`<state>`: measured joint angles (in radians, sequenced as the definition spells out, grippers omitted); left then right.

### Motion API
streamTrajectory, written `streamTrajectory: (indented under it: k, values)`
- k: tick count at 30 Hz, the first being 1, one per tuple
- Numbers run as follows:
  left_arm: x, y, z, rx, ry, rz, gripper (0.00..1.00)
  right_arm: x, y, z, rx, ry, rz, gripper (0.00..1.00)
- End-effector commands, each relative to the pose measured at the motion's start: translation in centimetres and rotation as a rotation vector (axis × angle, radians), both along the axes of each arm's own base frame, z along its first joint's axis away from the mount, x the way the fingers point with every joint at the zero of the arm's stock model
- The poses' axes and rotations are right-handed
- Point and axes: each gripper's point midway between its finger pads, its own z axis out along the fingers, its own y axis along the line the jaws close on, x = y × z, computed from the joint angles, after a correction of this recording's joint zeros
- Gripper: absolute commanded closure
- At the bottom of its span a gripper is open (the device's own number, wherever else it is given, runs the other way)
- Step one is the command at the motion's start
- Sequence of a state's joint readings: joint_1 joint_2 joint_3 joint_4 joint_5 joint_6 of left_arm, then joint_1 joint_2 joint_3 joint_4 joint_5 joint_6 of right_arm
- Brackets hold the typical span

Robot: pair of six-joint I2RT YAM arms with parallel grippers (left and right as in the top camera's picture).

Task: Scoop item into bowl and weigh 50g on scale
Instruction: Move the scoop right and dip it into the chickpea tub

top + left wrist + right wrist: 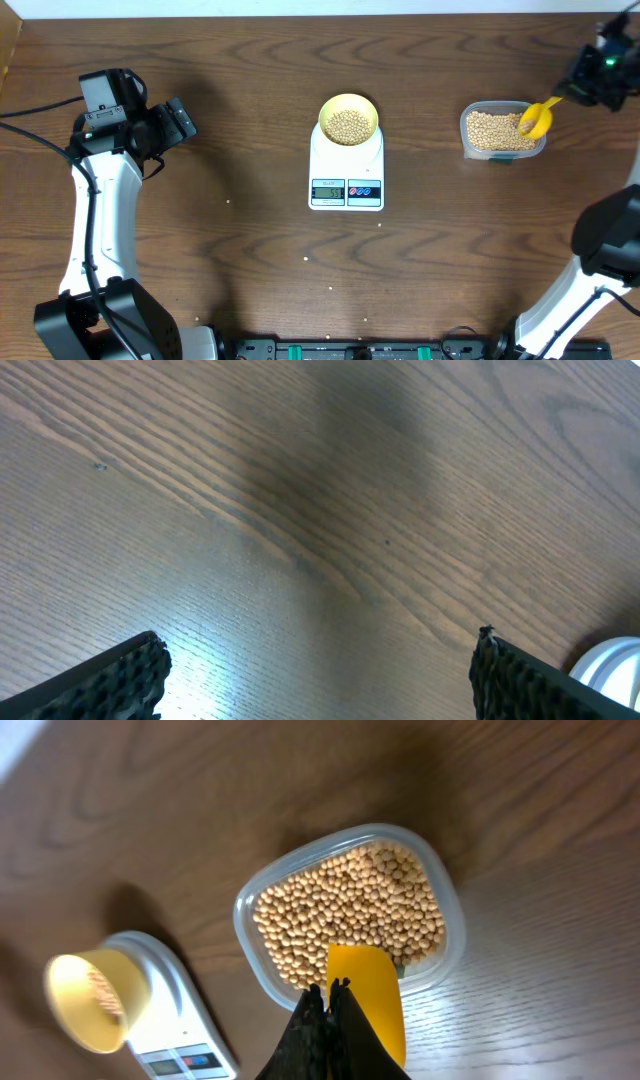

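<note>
Tabletop (250, 70): dark wood grain.

Scale (346, 166): near the middle of the tabletop, white. Its display and its red and blue buttons are on the edge facing the robot. The digits are too small to read.

Bowl (324, 112): pale yellow, standing upright on the far half of the scale. It is narrower than the scale and sits within the scale's outline.

Beans (348, 127): a loose heap inside the bowl that covers most of its floor. In the right wrist view they lie low against the inner wall, below the rim.

Clear tub (464, 128): on the tabletop to the robot's right of the scale, apart from it. It holds many more of the same beans, spread edge to edge.

Yellow scoop (537, 119): its head is over the right part of the tub. The handle runs up and away toward the right arm. I cannot tell whether the head touches the beans below it.

Right fingers (318, 1030): pressed together and clamped on the scoop's handle. In the wrist view the yellow blade juts out just past their tips, above the tub.

Left fingers (112, 685): spread wide and holding nothing, with only bare wood grain between them. In the overhead view this arm is well to the left of the scale, far from the bowl and tub.

Stray beans (305, 259): a few single ones scattered on the tabletop, on the robot's side of the scale.
</note>
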<state>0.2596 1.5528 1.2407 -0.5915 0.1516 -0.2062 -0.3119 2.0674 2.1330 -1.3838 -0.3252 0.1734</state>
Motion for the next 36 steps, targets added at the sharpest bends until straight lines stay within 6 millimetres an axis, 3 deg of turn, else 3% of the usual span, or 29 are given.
streamTrajectory:
  k: [1, 4, 11, 15, 20, 26, 28, 29, 31, 36]
  values:
    - [0.2, 0.0, -0.1, -0.001, 0.005, 0.002, 0.02, 0.1, 0.7, -0.1, -0.159, 0.025, 0.067, 0.99]
    - [0.2, 0.0, -0.1, -0.001, 0.005, 0.002, 0.02, 0.4, 1.9, -0.3, -0.278, 0.036, 0.150, 0.99]
    - [0.2, 0.0, -0.1, 0.000, 0.002, 0.002, 0.02, 1.0, 2.7, 0.3, -0.578, 0.064, 0.204, 0.99]
    - [0.2, 0.0, -0.1, 0.000, 0.002, 0.002, 0.02, 1.2, 4.7, 0.4, -0.613, 0.054, 0.308, 0.99]
    - [0.2, 0.0, -0.1, 0.000, 0.001, 0.002, 0.02, 1.1, 4.1, 0.9, -0.708, 0.071, 0.296, 0.99]
    - [0.5, -0.1, 0.1, -0.029, -0.015, 0.029, 0.02, 1.2, 4.6, 0.8, -0.662, 0.060, 0.250, 0.99]
    - [0.7, -1.4, 0.3, -0.068, -0.029, -0.051, 0.02, 1.4, 5.6, 0.7, -0.606, 0.041, 0.266, 0.99]
    - [0.9, -3.0, 0.6, -0.095, -0.054, -0.171, 0.00, 1.5, 6.3, 0.7, -0.567, 0.026, 0.277, 0.99]
    - [0.9, -6.0, 1.5, -0.146, -0.115, -0.392, 0.14, 1.9, 7.7, 1.2, -0.498, -0.015, 0.309, 0.99]
    - [-0.8, -10.5, 2.6, -0.221, -0.134, -0.608, 0.14, 3.9, 11.8, 4.2, -0.316, -0.194, 0.418, 0.99]
